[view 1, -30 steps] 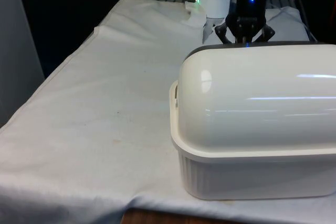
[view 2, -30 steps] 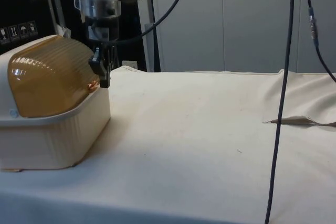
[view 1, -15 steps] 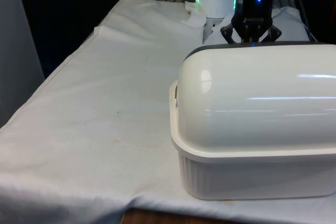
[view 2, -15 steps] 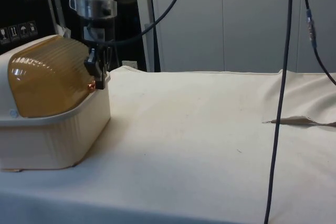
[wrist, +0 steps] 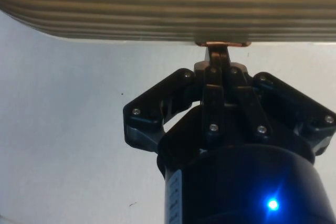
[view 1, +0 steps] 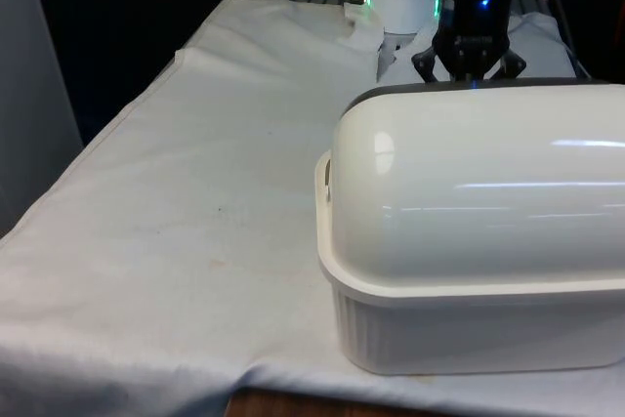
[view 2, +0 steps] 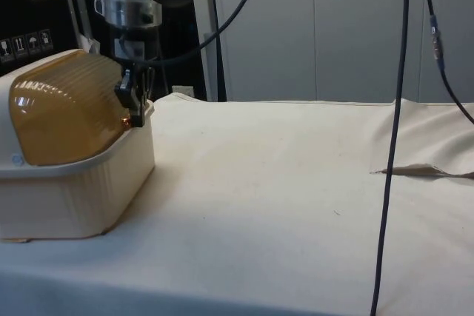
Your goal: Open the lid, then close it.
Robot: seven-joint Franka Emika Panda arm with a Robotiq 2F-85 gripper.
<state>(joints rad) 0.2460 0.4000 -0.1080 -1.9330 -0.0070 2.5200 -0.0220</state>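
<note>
A cream bread box [view 2: 74, 197] stands on the cloth, its white rounded back [view 1: 479, 183] turned to the front view. Its ribbed amber roll lid [view 2: 67, 116] curves down to the box's front rim. At that front edge my black gripper [view 2: 132, 109] points down, behind the box in the front view [view 1: 473, 70]. In the wrist view the fingers [wrist: 219, 59] are pressed together, their tips at the small copper-coloured handle [wrist: 220, 43] on the lid's [wrist: 157, 3] lower edge.
A black cable [view 2: 392, 146] hangs down across the side view, in front of a raised fold in the cloth [view 2: 422, 172]. The table's edge [view 1: 127, 114] runs along the front view's left. The robot's base [view 1: 395, 7] stands behind the box.
The gripper has sunk very slightly and drawn in against the lid's front edge. The box has not shifted.
</note>
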